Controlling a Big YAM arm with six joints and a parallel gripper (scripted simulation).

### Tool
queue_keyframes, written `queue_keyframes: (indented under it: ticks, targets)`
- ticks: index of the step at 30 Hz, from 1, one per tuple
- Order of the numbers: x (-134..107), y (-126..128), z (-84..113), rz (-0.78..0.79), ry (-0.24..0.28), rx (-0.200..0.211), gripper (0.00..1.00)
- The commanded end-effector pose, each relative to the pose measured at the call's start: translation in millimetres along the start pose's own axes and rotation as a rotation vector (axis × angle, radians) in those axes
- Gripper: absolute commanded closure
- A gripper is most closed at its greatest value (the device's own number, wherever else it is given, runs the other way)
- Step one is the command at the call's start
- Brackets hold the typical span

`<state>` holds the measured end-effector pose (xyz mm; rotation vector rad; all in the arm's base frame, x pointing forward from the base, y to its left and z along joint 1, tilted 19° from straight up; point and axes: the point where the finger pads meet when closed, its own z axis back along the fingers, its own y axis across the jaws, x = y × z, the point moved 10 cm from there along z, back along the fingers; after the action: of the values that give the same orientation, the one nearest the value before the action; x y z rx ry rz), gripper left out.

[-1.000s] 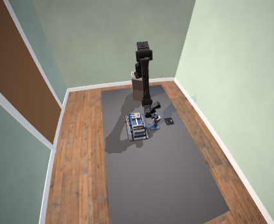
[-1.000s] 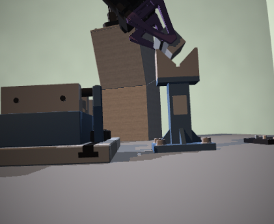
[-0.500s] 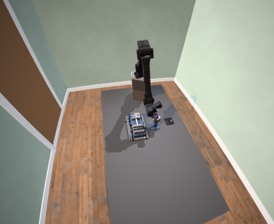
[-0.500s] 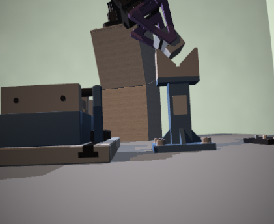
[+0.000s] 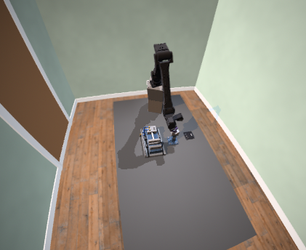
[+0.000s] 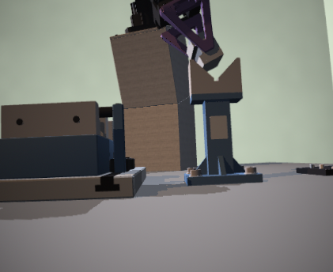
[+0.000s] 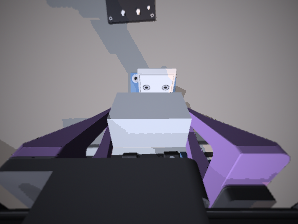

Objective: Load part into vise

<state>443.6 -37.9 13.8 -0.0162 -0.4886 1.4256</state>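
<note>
The part (image 6: pixel 213 58) (image 7: pixel 149 131) is tilted in the exterior view, one edge angled down toward the V-block (image 5: pixel 173 142) (image 6: pixel 216 89) (image 7: pixel 156 83); in the wrist view its widest visible extent runs crosswise, from one purple finger to the other. Whether that is its long axis, and where the milled slot faces, I cannot tell. There is one part, one V-block, one vise (image 5: pixel 154 146) (image 6: pixel 44 157) and one infeed plate (image 5: pixel 189 135) (image 6: pixel 323 171) (image 7: pixel 131 11); the near jaw plate (image 6: pixel 48 126) has two dark holes. The part is a plain, sharp-edged block, pale grey in the wrist view and brownish on one face in the exterior view. The gripper (image 6: pixel 207 54) (image 7: pixel 149 112) is clamped on it, up by the V-block's notch, outside the vise; contact with the V-block is unclear.
</note>
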Motion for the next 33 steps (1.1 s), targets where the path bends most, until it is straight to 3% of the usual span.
queue_keyframes:
  ticks: [1,6,21,23,33]
  targets:
    - [17,-8,10.5,0.004,0.014,-0.024,1.0]
    - [21,-9,10.7,0.004,0.05,-0.024,1.0]
    - [41,-18,10.2,0.005,0.221,-0.044,1.0]
    - [41,-18,10.2,0.005,0.221,-0.044,1.0]
    - [51,-18,7.5,0.002,0.318,-0.046,1.0]
